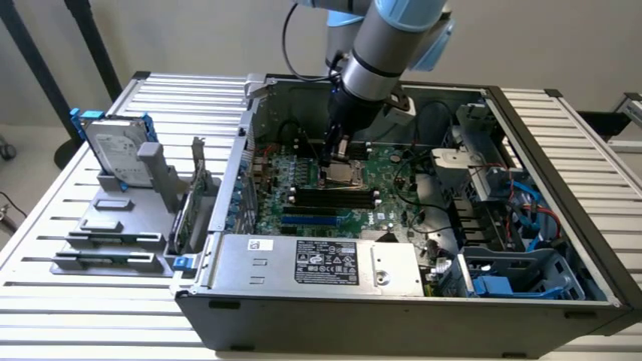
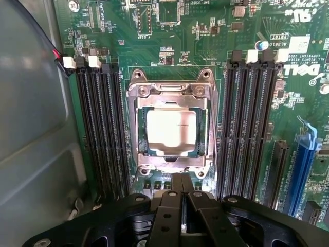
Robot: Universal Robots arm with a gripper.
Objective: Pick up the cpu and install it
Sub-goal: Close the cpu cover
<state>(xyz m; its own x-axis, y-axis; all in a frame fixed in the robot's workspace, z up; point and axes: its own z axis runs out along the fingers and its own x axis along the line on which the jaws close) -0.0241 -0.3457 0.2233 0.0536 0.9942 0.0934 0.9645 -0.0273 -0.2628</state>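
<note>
The cpu, a small square chip with a pale silver top, lies flat inside the metal socket frame on the green motherboard. My gripper hangs just above the socket's edge with its two black fingers pressed together and nothing between them. In the exterior view the gripper points down into the open computer case, right over the socket in the middle of the board.
Black memory slots run along both sides of the socket. The case wall rises on the exterior view's left, and a power supply sits at the front. A hard drive with a blue bracket stands on a rack outside the case.
</note>
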